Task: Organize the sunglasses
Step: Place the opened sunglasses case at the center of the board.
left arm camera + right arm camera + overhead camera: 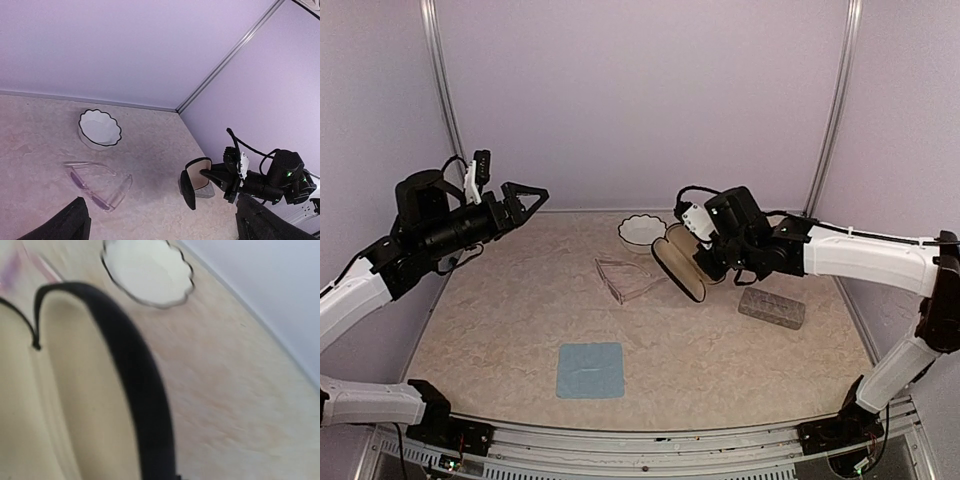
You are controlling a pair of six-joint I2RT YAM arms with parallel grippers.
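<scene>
Over on the left, the left gripper [530, 202] hangs high above the table [500, 330], jaws spread wide, nothing in them. Below it, near the front edge, a blue cloth [591, 369] lies flat. Moving to centre, the clear-framed sunglasses [625, 278] lie loose on the table with arms unfolded, just in front of the white scalloped bowl [642, 230]. Right of them, the right gripper [702, 264] is clamped on the black case [676, 268], which is tipped up and open, its cream lining bare. Furthest right sits the grey speckled case [771, 307]. Only 1 pair shows. By my read nothing is packed yet, and that open case is waiting for the clear pair.
</scene>
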